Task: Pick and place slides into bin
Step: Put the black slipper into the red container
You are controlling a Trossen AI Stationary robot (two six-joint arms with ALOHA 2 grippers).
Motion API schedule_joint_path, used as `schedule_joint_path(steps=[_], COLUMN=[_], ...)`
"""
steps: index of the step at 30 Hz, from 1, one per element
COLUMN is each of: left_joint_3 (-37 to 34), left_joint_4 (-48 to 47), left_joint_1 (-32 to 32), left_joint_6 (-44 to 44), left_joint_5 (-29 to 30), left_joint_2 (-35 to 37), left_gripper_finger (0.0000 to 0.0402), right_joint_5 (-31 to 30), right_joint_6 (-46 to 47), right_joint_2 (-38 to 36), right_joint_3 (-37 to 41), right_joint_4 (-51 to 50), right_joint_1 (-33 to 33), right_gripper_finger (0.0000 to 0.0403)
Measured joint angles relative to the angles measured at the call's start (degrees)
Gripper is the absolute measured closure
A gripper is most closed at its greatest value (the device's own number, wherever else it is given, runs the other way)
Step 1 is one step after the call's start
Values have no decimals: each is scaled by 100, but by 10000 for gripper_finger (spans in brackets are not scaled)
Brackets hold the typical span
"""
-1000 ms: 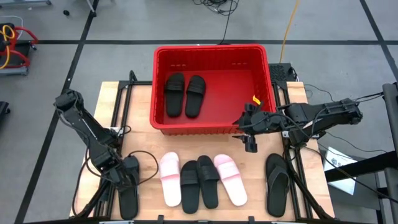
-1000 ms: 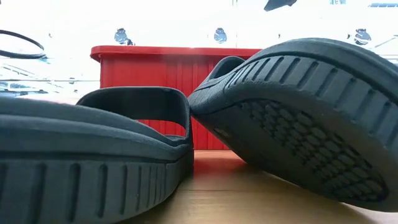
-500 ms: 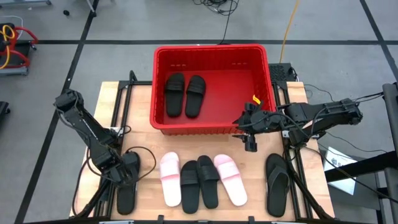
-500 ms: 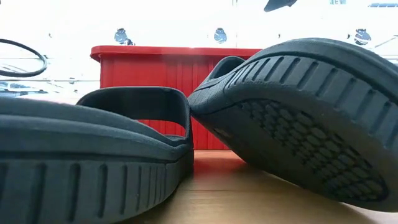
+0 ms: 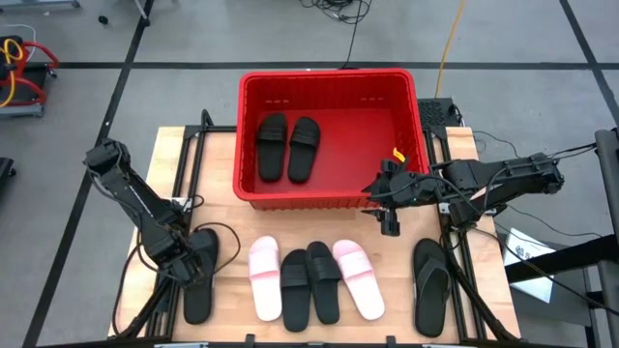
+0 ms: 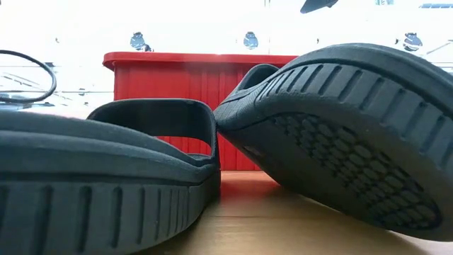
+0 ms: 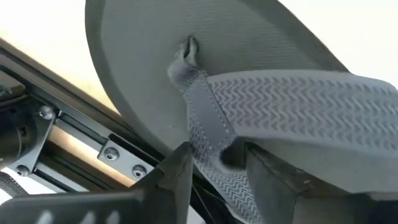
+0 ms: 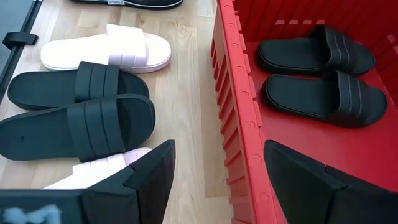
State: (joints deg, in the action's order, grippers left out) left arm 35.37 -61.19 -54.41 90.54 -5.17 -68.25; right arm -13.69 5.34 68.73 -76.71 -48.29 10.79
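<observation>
Fingers of my left end effector [image 5: 193, 269] pinch the strap of a black flip-flop [image 7: 261, 118] at the table's [image 5: 218, 198] front-left corner, arm folded low; my right end effector [image 5: 388, 198] hangs open over the bin's [image 5: 329, 199] front wall.

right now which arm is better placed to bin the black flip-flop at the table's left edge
Left. The left gripper is already down on the flip-flop, fingers around its strap. The right gripper hangs open beside the red bin.
</observation>
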Motion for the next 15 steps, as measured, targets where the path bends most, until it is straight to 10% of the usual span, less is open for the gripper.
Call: schedule_joint_path(steps=[9,15], left_joint_3=[-34,-34], left_joint_4=[32,113], left_joint_1=[0,77], left_joint_6=[-2,-5], left_joint_5=[-81,-376], left_joint_2=[0,0], left_gripper_finger=[386,398], right_joint_5=[-34,-298], right_joint_6=[0,-2], right_joint_2=[0,0], right_joint_3=[0,0], right_joint_4=[4,7], right_joint_1=[0,0], right_gripper_finger=[167,167])
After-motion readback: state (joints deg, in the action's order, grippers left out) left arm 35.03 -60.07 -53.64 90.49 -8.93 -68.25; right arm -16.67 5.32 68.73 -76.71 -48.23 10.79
